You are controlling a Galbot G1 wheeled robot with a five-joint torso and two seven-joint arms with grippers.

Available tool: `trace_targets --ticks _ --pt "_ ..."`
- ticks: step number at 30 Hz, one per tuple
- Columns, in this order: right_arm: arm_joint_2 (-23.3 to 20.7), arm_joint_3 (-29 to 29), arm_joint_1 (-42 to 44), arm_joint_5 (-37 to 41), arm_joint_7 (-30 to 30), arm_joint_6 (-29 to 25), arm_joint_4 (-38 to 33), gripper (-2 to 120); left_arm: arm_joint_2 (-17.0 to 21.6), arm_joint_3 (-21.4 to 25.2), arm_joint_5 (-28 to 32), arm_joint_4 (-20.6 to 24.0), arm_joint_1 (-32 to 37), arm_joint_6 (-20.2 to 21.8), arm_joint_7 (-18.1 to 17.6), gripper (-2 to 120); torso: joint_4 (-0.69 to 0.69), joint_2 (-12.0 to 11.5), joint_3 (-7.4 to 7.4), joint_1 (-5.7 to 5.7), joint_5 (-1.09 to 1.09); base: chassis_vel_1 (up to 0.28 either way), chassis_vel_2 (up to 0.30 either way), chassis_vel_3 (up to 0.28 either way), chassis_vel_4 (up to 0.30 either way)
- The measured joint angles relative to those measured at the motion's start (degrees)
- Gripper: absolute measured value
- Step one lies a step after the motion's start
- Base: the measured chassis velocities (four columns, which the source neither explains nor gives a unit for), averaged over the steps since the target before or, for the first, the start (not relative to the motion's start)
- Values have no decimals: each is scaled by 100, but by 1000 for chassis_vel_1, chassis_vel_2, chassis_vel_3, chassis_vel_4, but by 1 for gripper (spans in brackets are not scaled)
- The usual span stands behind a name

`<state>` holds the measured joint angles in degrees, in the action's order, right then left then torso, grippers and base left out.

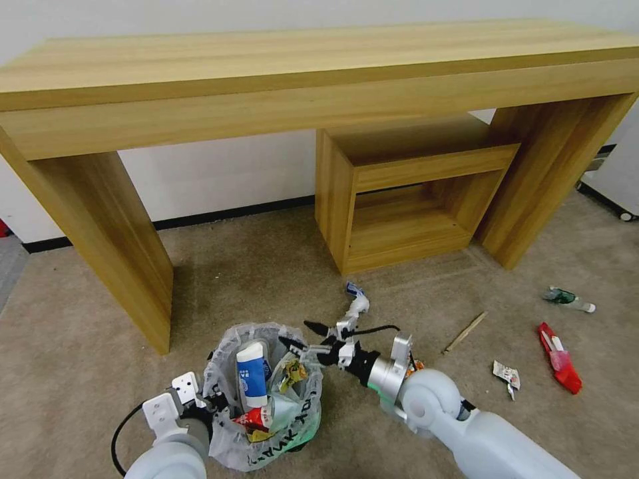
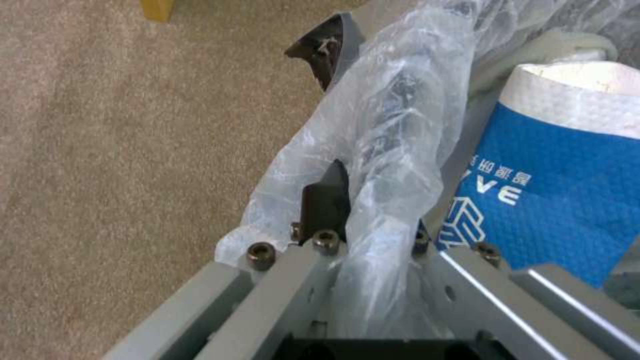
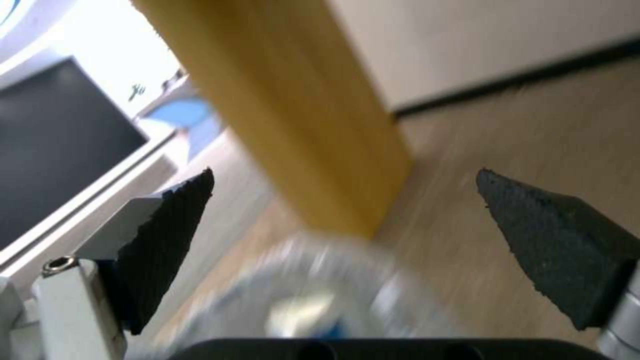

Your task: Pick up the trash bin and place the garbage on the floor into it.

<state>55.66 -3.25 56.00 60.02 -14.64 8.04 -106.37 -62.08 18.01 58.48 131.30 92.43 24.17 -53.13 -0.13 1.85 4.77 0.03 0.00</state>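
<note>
The trash bin [image 1: 266,426], black with a translucent white bag, hangs low over the floor [image 1: 253,279]. My left gripper [image 1: 212,401] is shut on its bag-covered rim [image 2: 393,125], with one dark finger [image 2: 325,200] outside the plastic. Inside the bin stand a blue-white carton [image 1: 251,374] [image 2: 553,200], a crushed red cup [image 1: 253,418] and crumpled wrappers. My right gripper [image 1: 301,336] [image 3: 347,200] is open and empty just above the bin's far rim. Garbage lies on the carpet to the right: a wooden stick [image 1: 466,331], a red wrapper [image 1: 560,356], a green-labelled bottle [image 1: 567,299] and a small torn packet [image 1: 507,376].
A long wooden table [image 1: 319,60] spans the back, its left leg [image 1: 106,226] close behind the bin. A low wooden shelf unit [image 1: 406,193] sits under it. A small blue-white scrap [image 1: 354,289] lies past my right gripper. Open carpet stretches to the right.
</note>
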Motion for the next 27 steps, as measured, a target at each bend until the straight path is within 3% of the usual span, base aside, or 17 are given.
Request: trace_targets --ticks 6,7,11,16,18,27 --pt "-225 852 19 -125 972 206 -152 100 52 -1 -16 27 -14 6 10 1 0 0 0 0 0 0 0 0 0" --pt "-325 1107 141 -247 1461 336 -218 100 75 -1 -22 51 -15 6 22 1 -1 0 0 0 0 0 0 0 0" --pt "-444 1565 452 -545 1998 337 -420 100 129 28 -19 150 -23 -3 70 1 -1 0 0 0 1 0 0 0 0" --pt "-427 2072 814 -773 2537 474 -780 100 183 54 -14 248 -24 -4 126 1 0 0 0 0 0 0 0 0 0" --pt "-351 2443 1195 -1076 3008 581 -1008 100 208 46 -24 281 -25 11 166 1 -1 0 -1 0 1 0 0 0 0" --pt "104 3153 2095 -2063 3360 436 -1152 100 251 38 -53 342 -140 86 283 1 -1 0 -1 0 0 0 0 0 0"
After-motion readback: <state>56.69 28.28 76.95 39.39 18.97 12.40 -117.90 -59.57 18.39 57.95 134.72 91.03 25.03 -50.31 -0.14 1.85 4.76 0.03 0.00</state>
